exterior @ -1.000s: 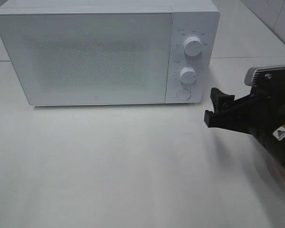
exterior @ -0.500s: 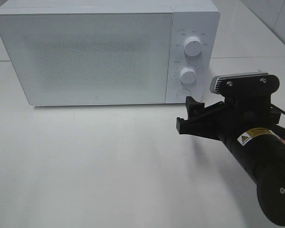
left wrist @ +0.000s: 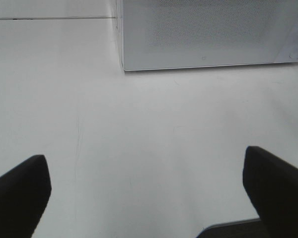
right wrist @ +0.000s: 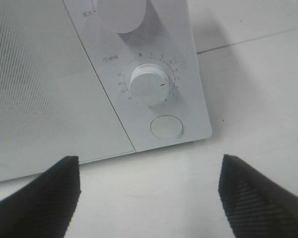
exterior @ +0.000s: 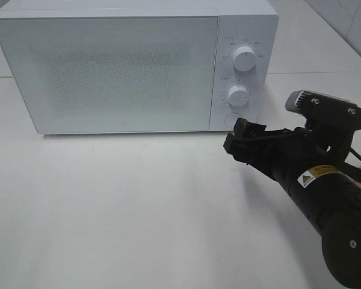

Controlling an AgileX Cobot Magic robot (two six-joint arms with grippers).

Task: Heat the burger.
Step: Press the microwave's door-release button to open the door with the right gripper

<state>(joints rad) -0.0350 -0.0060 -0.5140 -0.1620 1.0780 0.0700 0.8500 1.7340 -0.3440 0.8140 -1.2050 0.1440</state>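
**Right arm lines up on the microwave's door button**

The microwave (exterior: 126,66) stands shut on the desk (exterior: 138,211). The right fingers (exterior: 248,129) hover just in front of its round button (right wrist: 166,127), spread fairly wide and holding nothing. The likely step is pressing that button to release the door. One fingertip should meet the button squarely at its centre. It should stay below the lower dial (exterior: 237,95) so the dial is not turned, and push gently so the oven does not slide back.

The left fingers (left wrist: 20,191) are spread wide and empty over bare desk, well clear of the door.

The burger shows in no view. It may be behind the frosted door or out of frame; I cannot tell.

Count: one microwave, two dials including the upper dial (exterior: 245,58), one button, two sets of fingers.
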